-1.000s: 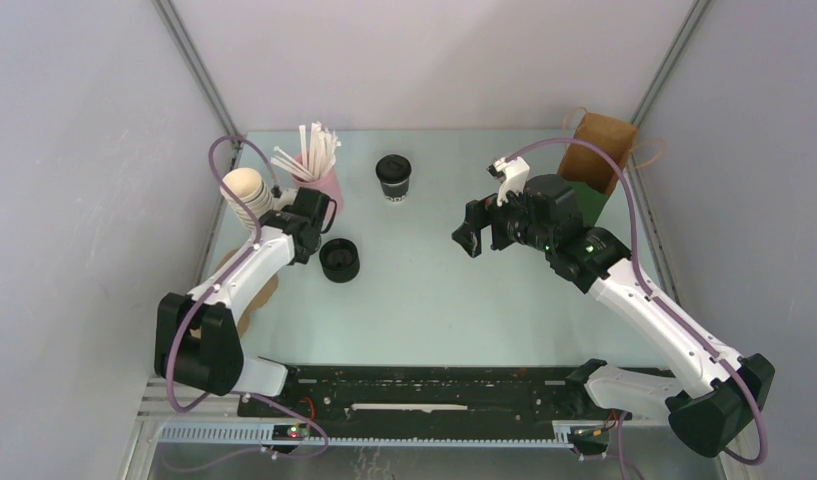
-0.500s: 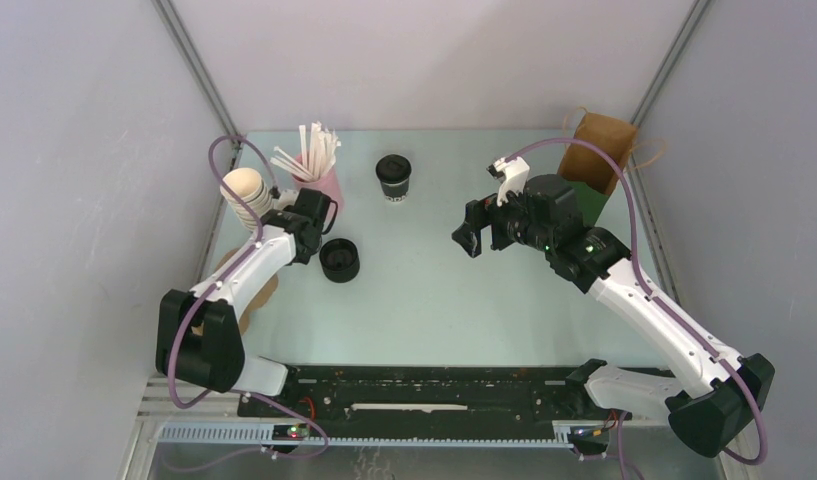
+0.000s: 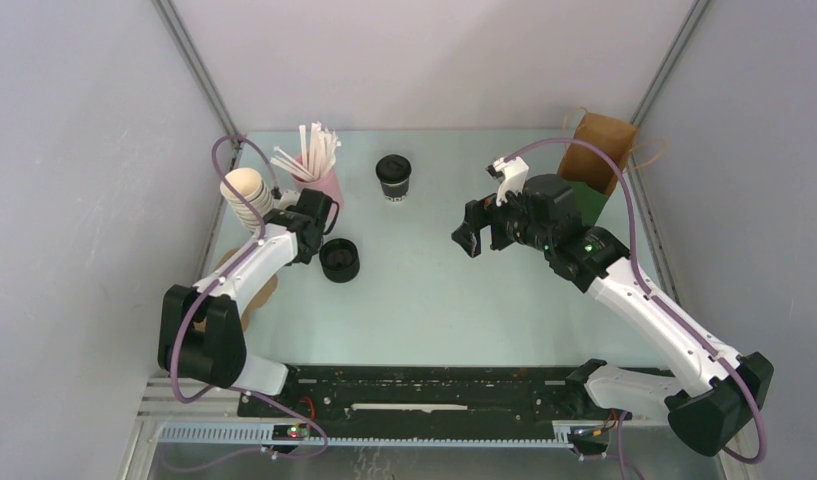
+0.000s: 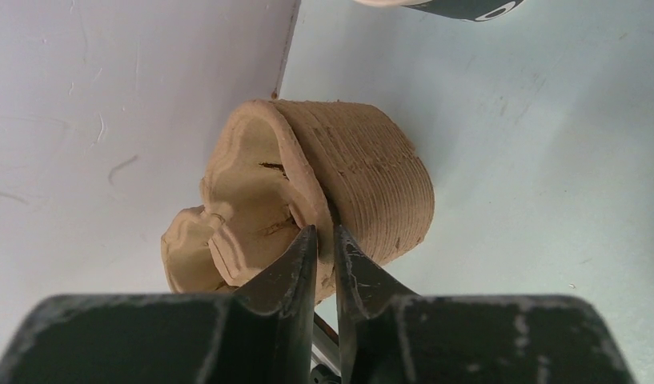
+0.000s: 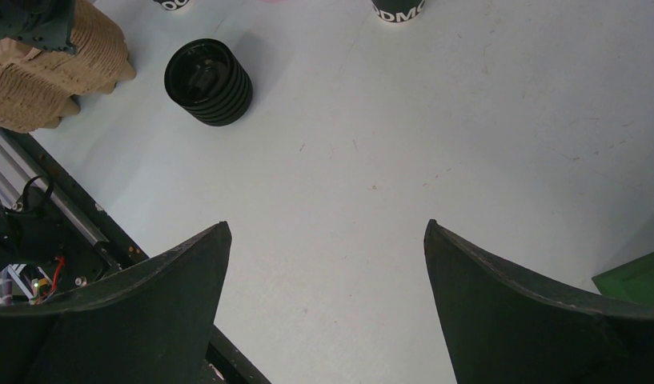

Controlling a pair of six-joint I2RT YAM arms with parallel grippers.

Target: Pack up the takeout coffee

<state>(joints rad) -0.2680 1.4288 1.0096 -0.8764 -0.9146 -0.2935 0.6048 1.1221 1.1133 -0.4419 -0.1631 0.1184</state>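
Grey walls (image 3: 434, 60) box in a pale green table (image 3: 414, 300) where the takeout coffee (image 3: 393, 177), a short dark cup under a black lid, stands upright and alone at 12 o'clock near the far edge, well apart from both arms. At 2 o'clock the brown paper bag (image 3: 602, 150) stands in the corner. The left gripper (image 4: 323, 232) is down at 8 o'clock, clenched to a narrow slit on the lip of the top piece of a ribbed brown cardboard stack (image 4: 363, 184), probably cup sleeves. The right gripper (image 5: 325, 226) hovers released, jaws spread wide, over bare table at about 3 o'clock. A stack of black lids (image 3: 338, 259) sits at 9 o'clock, a pink cup of white sticks (image 3: 319, 175) at 11 o'clock and a stack of lidless cups (image 3: 246, 195) at 10 o'clock. The step in hand looks like peeling one cardboard piece off the stack. Doing it well likely means pinching only the top layer and lifting straight up so the rest stay put. The coffee should then be gripped on its body below the lid and kept upright on its way to the bag. White lettering on a dark cup at the top edge of the right wrist view reads roughly "DMC", cut off; this is the coffee's own label.
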